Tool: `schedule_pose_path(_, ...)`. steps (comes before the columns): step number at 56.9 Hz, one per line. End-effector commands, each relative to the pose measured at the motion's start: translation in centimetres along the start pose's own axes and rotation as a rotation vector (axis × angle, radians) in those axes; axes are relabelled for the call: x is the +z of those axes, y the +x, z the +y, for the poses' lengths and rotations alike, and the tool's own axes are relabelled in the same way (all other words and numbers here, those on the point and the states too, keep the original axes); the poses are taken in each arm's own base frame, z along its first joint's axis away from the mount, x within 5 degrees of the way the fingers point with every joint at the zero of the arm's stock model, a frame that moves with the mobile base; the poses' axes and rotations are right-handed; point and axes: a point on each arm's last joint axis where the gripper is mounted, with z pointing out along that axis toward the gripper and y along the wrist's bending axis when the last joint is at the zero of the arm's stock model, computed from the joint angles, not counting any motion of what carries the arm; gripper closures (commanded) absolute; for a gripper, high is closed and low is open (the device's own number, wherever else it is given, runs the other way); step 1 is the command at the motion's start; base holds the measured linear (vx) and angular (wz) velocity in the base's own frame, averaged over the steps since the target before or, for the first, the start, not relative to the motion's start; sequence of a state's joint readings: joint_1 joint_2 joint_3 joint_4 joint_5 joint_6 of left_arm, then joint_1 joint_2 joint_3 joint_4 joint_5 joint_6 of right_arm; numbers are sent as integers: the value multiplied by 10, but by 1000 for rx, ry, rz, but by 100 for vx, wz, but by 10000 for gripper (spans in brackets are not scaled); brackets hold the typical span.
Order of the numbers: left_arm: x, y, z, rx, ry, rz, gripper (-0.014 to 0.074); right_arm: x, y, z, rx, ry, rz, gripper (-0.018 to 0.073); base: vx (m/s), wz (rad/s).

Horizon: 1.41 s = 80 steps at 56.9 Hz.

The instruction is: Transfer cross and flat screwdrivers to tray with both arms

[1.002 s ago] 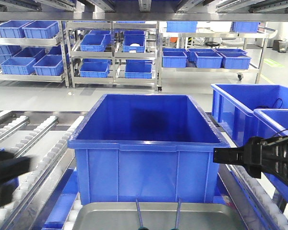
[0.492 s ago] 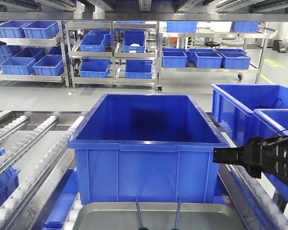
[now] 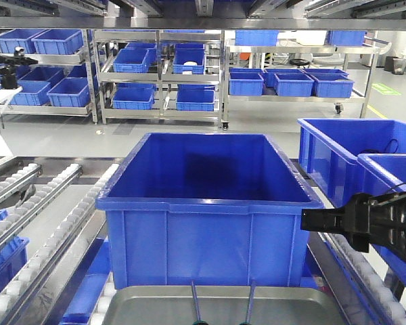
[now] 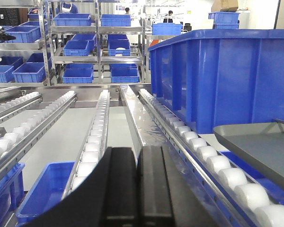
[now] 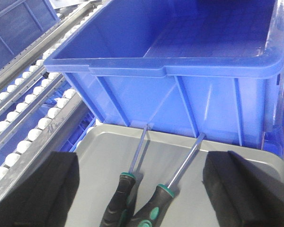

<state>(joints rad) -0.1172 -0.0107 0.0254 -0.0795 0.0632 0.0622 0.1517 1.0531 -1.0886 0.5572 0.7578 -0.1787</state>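
Two screwdrivers lie side by side in the grey tray, green-and-black handles near me and shafts pointing at the blue bin. The left screwdriver and the right screwdriver have handles that almost touch. Their shafts also show in the front view on the tray. My right gripper is open and empty above the handles, with one finger on each side. It shows from the side in the front view. My left gripper is shut and empty, low over the roller conveyor, left of the tray.
A big deep blue bin stands right behind the tray. More blue bins sit to the right. Roller conveyor lanes run along the left with a small blue bin beneath. Shelves of blue bins stand far back.
The blurred left arm at the lower left of the front view has moved out of that view. The right arm, tray and screwdrivers have not moved.
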Motion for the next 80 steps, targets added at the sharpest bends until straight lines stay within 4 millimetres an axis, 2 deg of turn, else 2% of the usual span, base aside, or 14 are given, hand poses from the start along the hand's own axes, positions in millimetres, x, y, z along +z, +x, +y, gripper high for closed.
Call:
schedule_pose_path(1, 0, 4, 1, -17, -5, -50, 605, -12, -13, 6, 0, -15, -110, -22, 0, 0)
schedule_pose_path(40, 0, 4, 1, -17, -5, -50, 605, -8, -13, 4, 10, -10, -106, -22, 0, 0)
schedule_pose_path(45, 0, 4, 1, -17, -5, -50, 605, -13, -14, 5, -8, 1, -129, -22, 0, 0)
schedule_pose_path(51, 0, 4, 1, -17, -5, -49, 605, -30, -10, 6, -78, 44, -172, -22, 0, 0)
schedule_pose_path(55, 0, 4, 1, -17, -5, -49, 605, -34, 5, -1, -113, 90, -198, -22, 0, 0)
schedule_pose_path(59, 0, 4, 1, -17, -5, -48, 605, -42, 22, -9, -161, 151, -296, -22, 0, 0)
schedule_pose_path(66, 0, 4, 1, -17, -5, -48, 605, -59, 63, -22, -233, 226, -450, 11, 0, 0)
schedule_pose_path(73, 0, 4, 1, -17, -5, -48, 605, -67, 107, -40, -308, 328, -517, 111, 0, 0)
schedule_pose_path(80, 0, 4, 1, -17, -5, -48, 605, -73, 149, -57, -369, 456, -577, 250, 0, 0)
